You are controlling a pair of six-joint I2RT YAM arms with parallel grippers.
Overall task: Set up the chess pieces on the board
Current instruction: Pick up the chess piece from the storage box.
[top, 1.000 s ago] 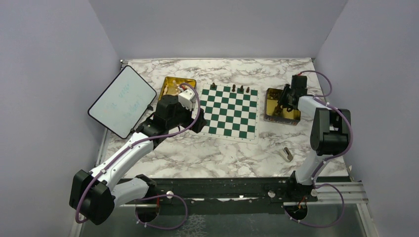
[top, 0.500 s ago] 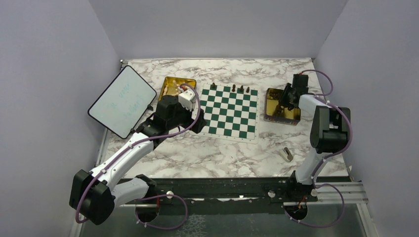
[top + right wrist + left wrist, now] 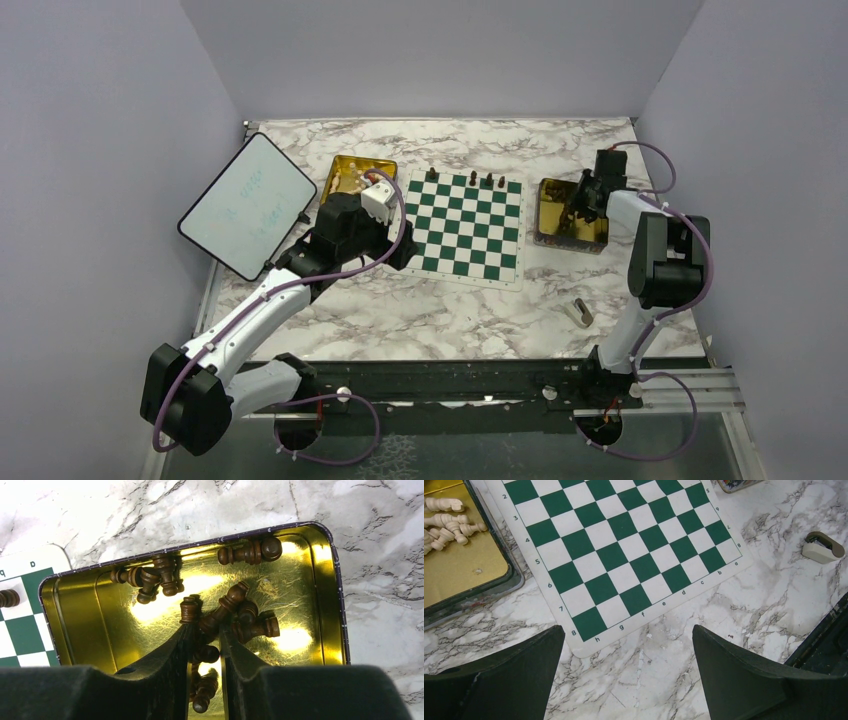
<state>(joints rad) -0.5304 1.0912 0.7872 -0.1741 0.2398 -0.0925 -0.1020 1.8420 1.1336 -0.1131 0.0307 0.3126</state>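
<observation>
From above, the board [image 3: 468, 228] lies mid-surface with only a few dark chess pieces [image 3: 473, 180] upright on its far row, so the setup has hardly started. My right fingers [image 3: 578, 205] reach down into the gold tray [image 3: 552, 238] just right of the board. My left fingers [image 3: 398, 252] hover at the board's near-left corner.

On the left wrist, my left fingers [image 3: 514, 680] are spread wide and hold nothing. Cream pieces [image 3: 449, 522] lie toppled in the left tray [image 3: 469, 575].

On the right wrist, this is the pick of a dark piece. My right fingers [image 3: 165, 670] stand narrow, with a dark piece [image 3: 206, 654] in the gap between them. I cannot tell whether the pads press on it. It lies on its side among others, its long axis seemingly along the gap – which end leads is unclear. Next I judge a firm pinch and a straight lift, then turning it base-down for the far rows.
</observation>
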